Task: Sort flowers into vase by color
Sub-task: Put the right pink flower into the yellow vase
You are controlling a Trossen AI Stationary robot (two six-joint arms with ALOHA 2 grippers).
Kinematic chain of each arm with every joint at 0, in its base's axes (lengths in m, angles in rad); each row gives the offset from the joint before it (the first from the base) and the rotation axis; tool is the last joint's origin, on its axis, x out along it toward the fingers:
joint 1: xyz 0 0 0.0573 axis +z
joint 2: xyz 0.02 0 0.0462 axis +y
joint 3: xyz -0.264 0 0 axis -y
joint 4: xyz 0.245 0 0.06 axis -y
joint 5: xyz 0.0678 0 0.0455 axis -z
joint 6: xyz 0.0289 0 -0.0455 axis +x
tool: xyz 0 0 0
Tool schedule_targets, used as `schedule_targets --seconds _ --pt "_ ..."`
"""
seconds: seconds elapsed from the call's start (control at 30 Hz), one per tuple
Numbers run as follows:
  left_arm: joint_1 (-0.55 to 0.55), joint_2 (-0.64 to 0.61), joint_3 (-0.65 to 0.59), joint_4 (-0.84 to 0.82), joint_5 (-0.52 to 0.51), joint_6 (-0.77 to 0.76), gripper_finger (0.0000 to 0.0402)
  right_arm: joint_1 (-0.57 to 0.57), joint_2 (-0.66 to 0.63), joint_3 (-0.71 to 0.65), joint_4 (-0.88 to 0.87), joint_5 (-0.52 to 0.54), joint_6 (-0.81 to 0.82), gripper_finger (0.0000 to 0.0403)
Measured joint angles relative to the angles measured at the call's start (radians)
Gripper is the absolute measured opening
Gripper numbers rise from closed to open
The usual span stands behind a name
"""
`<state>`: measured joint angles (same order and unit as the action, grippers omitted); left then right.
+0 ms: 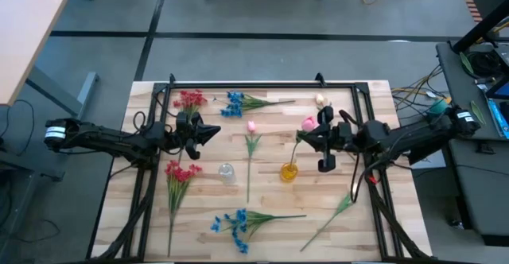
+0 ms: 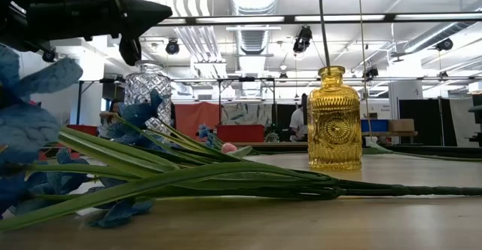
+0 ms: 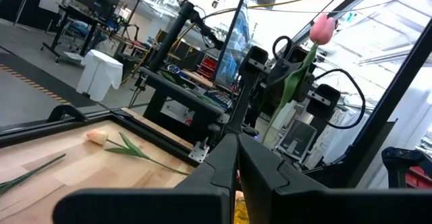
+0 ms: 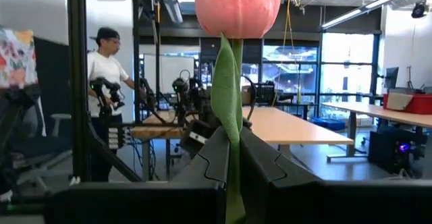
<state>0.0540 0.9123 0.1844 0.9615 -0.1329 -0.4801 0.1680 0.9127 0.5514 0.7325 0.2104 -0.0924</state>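
A pink tulip (image 4: 236,7) stands upright with its stem's lower end in the yellow vase (image 1: 289,171), and my right gripper (image 1: 307,137) is shut on it below the bud. My left gripper (image 1: 213,131) hovers shut and empty over the table's left half, near the clear vase (image 1: 227,172). Lying flat on the table are red sprays (image 1: 189,99) (image 1: 181,171), blue sprays (image 1: 235,103) (image 1: 235,223), a second pink tulip (image 1: 251,126) and a cream tulip (image 1: 320,100). My right gripper pinches the pink tulip's stem and a leaf (image 4: 233,119) between its two fingers, a short way below the bud. The fingers come about level from the table's right side and lie across the stem. The tulip stays upright, its stem (image 2: 324,24) running down into the yellow vase's neck (image 2: 331,71).
A loose green stem with a leaf (image 1: 334,212) lies at the near right. A black frame (image 1: 262,83) runs round the wooden table top. Beyond the table stand a person (image 4: 108,69) and other equipment.
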Motion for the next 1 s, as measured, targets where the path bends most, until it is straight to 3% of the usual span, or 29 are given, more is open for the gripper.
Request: schedule_targets --seconds 0.4,0.7,1.0 --pt "0.000 0.000 0.000 0.001 0.000 0.000 0.0000 0.000 0.000 0.000 -0.059 -0.002 -0.037 0.0027" --pt "0.000 0.000 0.000 0.001 0.000 0.000 0.0000 0.000 -0.005 0.000 -0.156 0.002 0.063 0.0131" --pt "0.000 0.000 0.000 0.001 0.001 -0.001 0.0000 0.000 -0.049 0.000 -0.366 0.029 0.216 0.0237"
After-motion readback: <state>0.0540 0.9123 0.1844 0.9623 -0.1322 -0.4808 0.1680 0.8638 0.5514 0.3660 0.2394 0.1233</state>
